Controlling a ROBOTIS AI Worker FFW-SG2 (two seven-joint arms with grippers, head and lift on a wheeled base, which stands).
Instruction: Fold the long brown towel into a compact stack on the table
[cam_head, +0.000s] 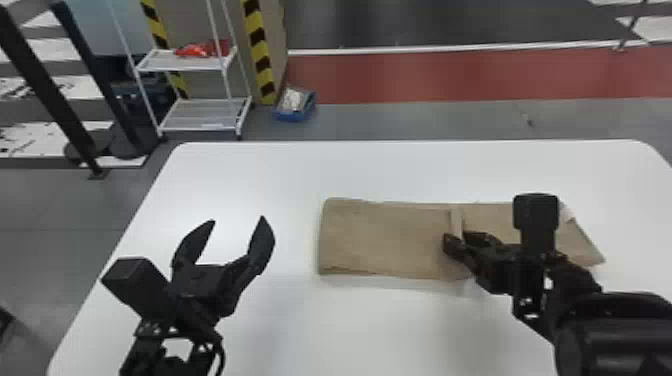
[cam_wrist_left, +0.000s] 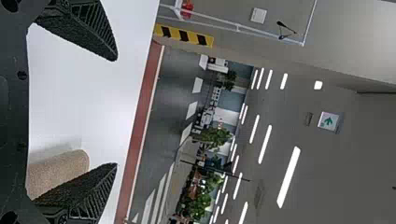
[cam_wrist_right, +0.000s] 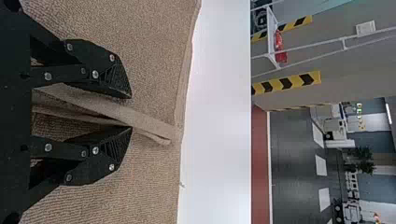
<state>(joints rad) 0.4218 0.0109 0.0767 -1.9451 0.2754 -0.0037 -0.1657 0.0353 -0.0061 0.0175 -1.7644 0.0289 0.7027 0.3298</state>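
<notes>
I held my left gripper (cam_head: 238, 220) with its two fingers (cam_head: 261, 245) spread wide and pointing forward; my right gripper (cam_head: 456, 237) angled inward, toward my left, its fingers (cam_wrist_right: 100, 70) parted by a narrower gap.

The long brown towel (cam_head: 385, 240) is matt, ribbed cloth, and the white table (cam_head: 250, 175) looks smooth and faintly glossy.
</notes>
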